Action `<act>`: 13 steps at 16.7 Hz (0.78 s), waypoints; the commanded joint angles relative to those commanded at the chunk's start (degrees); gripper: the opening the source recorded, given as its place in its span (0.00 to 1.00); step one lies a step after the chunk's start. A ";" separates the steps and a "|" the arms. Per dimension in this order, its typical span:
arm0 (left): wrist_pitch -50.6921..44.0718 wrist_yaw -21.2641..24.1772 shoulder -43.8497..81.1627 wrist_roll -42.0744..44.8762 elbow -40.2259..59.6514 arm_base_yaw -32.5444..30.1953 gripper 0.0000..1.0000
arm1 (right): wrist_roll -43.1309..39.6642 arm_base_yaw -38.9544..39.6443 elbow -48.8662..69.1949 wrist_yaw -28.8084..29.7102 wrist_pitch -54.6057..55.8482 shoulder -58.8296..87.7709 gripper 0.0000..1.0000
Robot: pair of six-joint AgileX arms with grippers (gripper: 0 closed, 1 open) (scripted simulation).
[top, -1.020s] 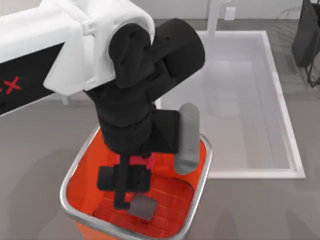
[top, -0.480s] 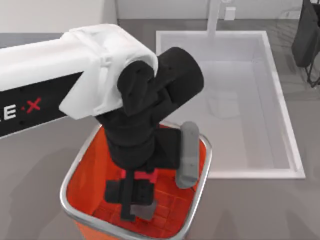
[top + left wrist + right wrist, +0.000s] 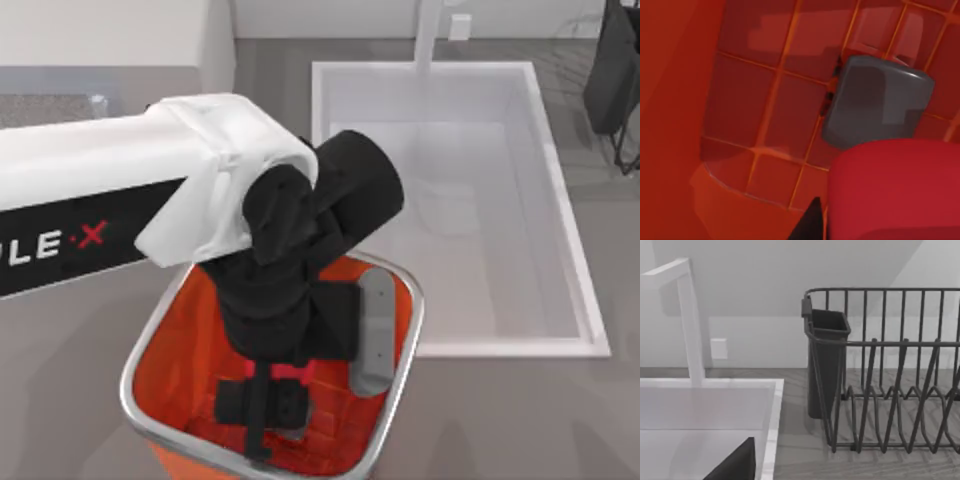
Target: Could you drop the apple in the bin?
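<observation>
The left gripper (image 3: 262,405) is lowered inside the bin (image 3: 137,385), clamped on the apple (image 3: 285,372), which shows as a red band between the black fingers in the top view. In the left wrist view the apple (image 3: 895,187) sits directly over the gridded floor, beside the grey centre square (image 3: 875,102). The apple therefore lies straight above the bin floor and within the silver rim, so by judgement the release needs only the fingers to part. The right arm is parked near the dish rack (image 3: 885,370) and sink (image 3: 705,410); its fingers cannot be judged.
</observation>
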 joint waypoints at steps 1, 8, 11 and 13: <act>0.00 0.00 0.00 0.00 0.00 0.00 0.08 | 0.00 0.00 0.00 0.00 0.00 0.00 1.00; 0.00 0.00 0.00 0.00 0.00 0.00 0.60 | 0.00 0.00 0.00 0.00 0.00 0.00 1.00; 0.00 0.00 0.00 0.00 0.00 0.00 0.83 | 0.00 0.00 0.00 0.00 0.00 0.00 1.00; 0.00 0.00 0.00 0.00 0.00 0.00 0.98 | 0.00 0.00 0.00 0.00 0.00 0.00 1.00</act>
